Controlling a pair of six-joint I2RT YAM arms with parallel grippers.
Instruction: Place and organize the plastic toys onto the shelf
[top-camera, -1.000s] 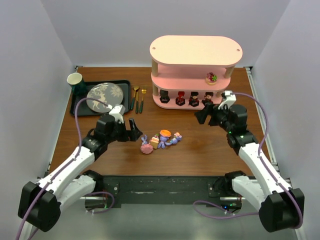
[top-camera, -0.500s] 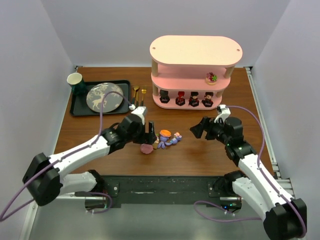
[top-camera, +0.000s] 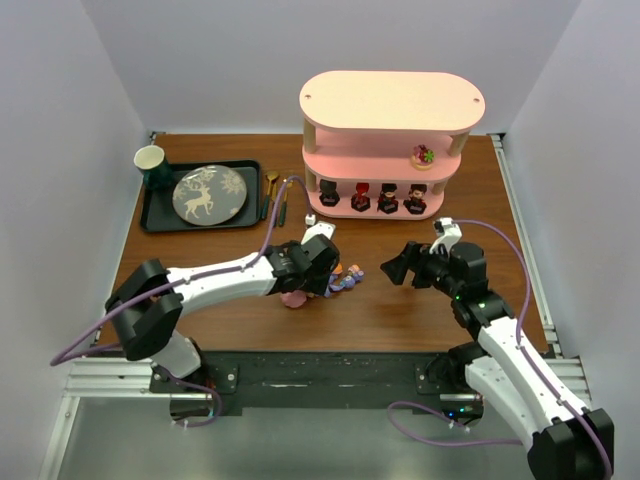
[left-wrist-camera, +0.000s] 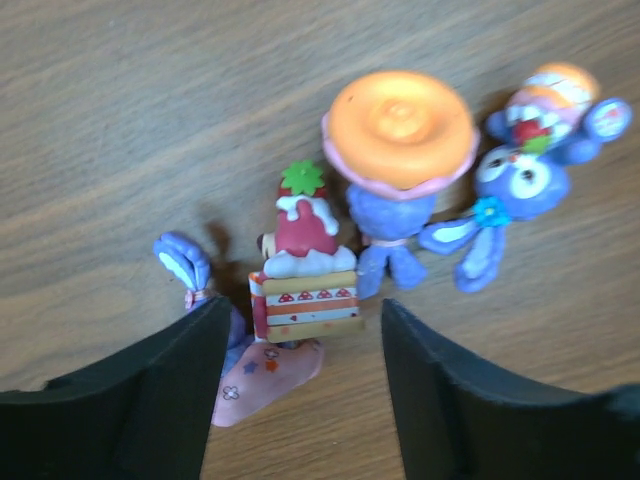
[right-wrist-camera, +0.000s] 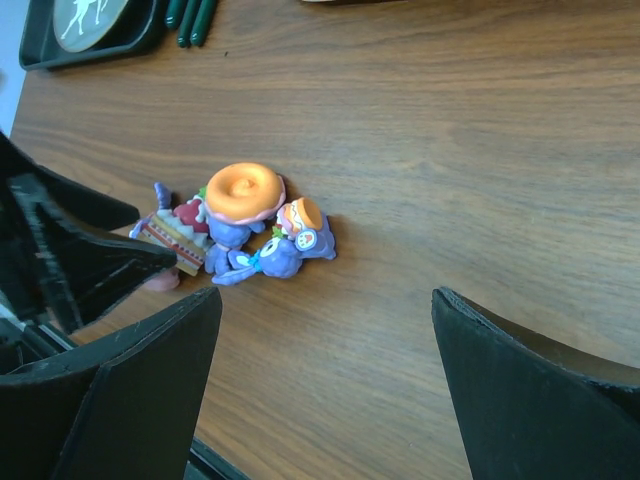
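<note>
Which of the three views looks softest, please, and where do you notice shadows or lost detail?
Left wrist view: softest, the toys slightly blurred, the left end effector a near-black silhouette, a shadow left of the cake figure. Right wrist view: the table's grain crisp, the right end effector dark and featureless. Top external view: evenly lit and sharp, only the shelf's lower tiers shaded.

The left arm (top-camera: 215, 278) and right arm (top-camera: 515, 350) share white links, black joints and jaws, purple cables (top-camera: 268, 220).

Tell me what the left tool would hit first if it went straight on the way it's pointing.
Most likely the cake toy, lying just ahead of the left tool between its jaws, though depth is hard to judge.
</note>
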